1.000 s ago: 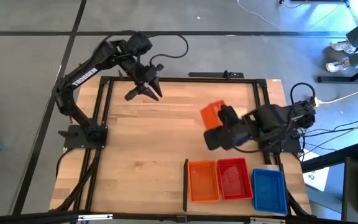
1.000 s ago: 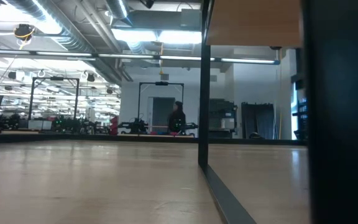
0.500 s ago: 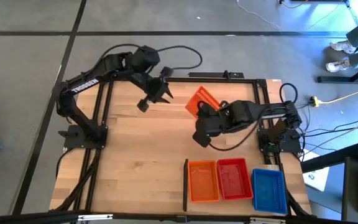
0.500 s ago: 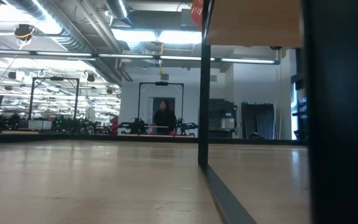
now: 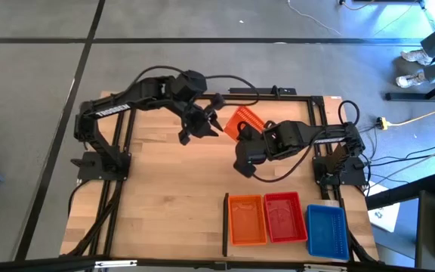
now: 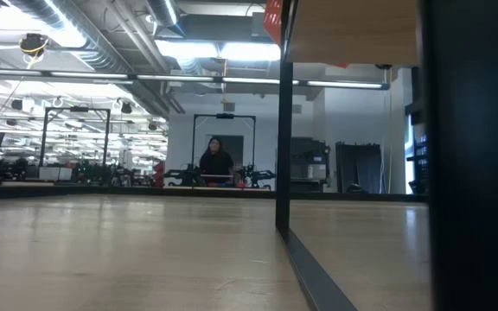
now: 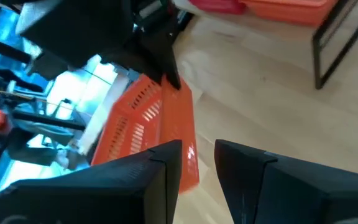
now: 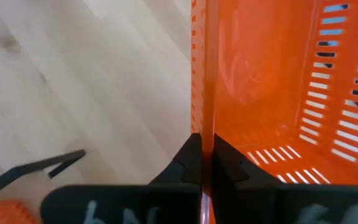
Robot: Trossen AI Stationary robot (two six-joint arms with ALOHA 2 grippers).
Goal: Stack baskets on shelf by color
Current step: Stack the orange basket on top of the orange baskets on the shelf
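Now the right gripper point(image 5: 242, 133) is pinched shut on one wall of an orange basket point(image 5: 243, 121), as the right wrist view shows with the thin orange wall caught between the two dark fingers point(image 8: 188, 163); over the last second it has carried that basket from the right of the board up and leftward, to a spot held tilted above the far middle of the shelf point(image 5: 165, 189). Opposite it, the left gripper point(image 5: 199, 128), fingers spread apart and holding nothing, has swung in from the far left and now sits just beside the basket's left side, its wrist view looking straight at the perforated orange wall past its own fingers point(image 7: 160, 165). Judging by that, a handover is being set up: the left arm looks ready to take the basket, though it has not closed on it. Further out, three stacks already stand in a row at the near right edge: an orange stack point(image 5: 247, 220) beside the black divider strip point(image 5: 225, 224), then a red stack point(image 5: 282, 217), then a blue stack point(image 5: 327, 230). Far behind, in the low view, a person point(image 6: 215, 161) stands in the room.
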